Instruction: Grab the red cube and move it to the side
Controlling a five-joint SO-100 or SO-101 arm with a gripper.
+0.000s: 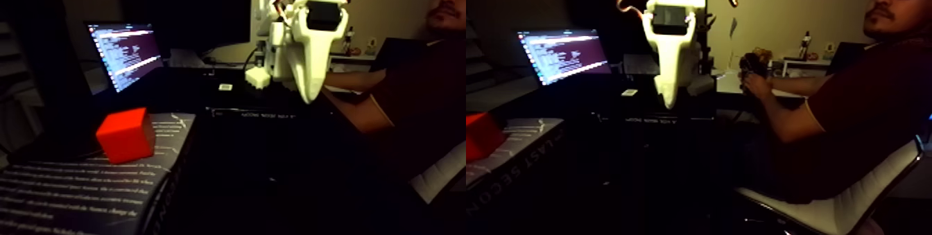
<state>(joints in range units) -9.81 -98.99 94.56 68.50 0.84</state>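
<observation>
Sitting tilted on a dark printed book point(83, 189), the small matte red cube point(126, 135) is resting well apart from the white gripper point(309, 98), whose jaws appear closed and empty.

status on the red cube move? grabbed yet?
Not grabbed. Done: nothing visible. The red cube sits on a book at the left of the fixed view, untouched. In hand: the gripper hangs in the air to the cube's right, well apart from it, carrying nothing; whether its fingers are open or shut isn't clear. Left: approach, grasp, move the cube aside.
</observation>
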